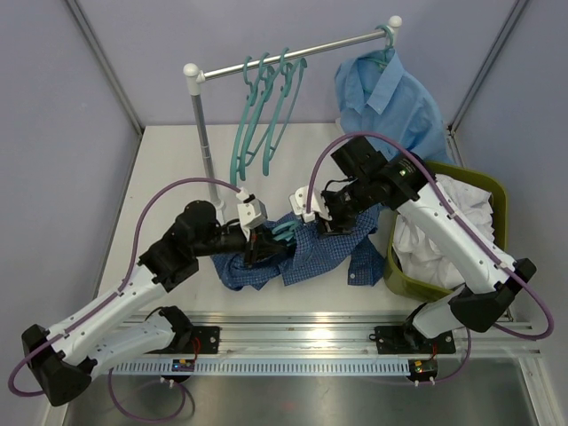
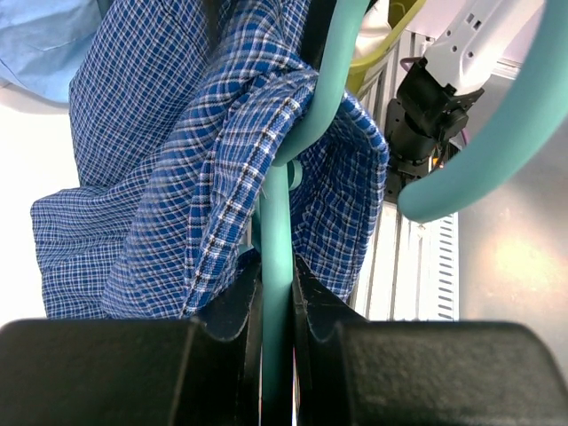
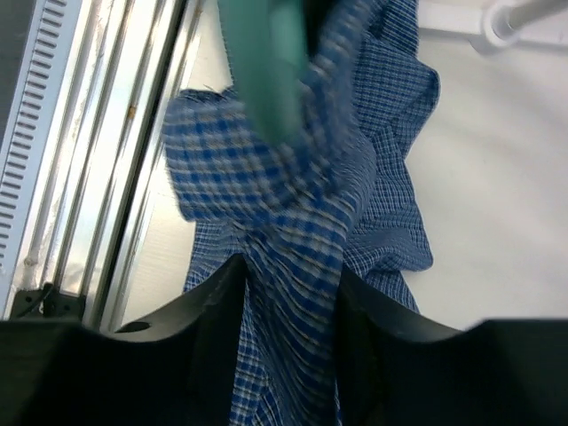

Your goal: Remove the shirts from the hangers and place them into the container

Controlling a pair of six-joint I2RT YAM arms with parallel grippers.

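The dark blue small-check shirt [image 1: 312, 257] is held up over the table between the arms, still on a teal hanger [image 1: 286, 232]. My left gripper [image 1: 260, 243] is shut on that hanger's thin bar [image 2: 276, 240], with the checked shirt [image 2: 169, 177] draped just beyond the fingers. My right gripper [image 3: 288, 284] is closing on a bunched fold of the shirt [image 3: 297, 240] that fills the gap between its jaws, below the blurred hanger [image 3: 262, 71]. The olive-green container [image 1: 498, 192] stands at the right with a white shirt [image 1: 442, 226] inside. A light blue shirt [image 1: 390, 98] hangs on the rail's right end.
A silver rail [image 1: 293, 55] on a post [image 1: 205, 142] stands at the back, carrying several empty teal hangers [image 1: 264, 111]. A metal track [image 1: 293, 330] runs along the table's near edge beside the arm bases.
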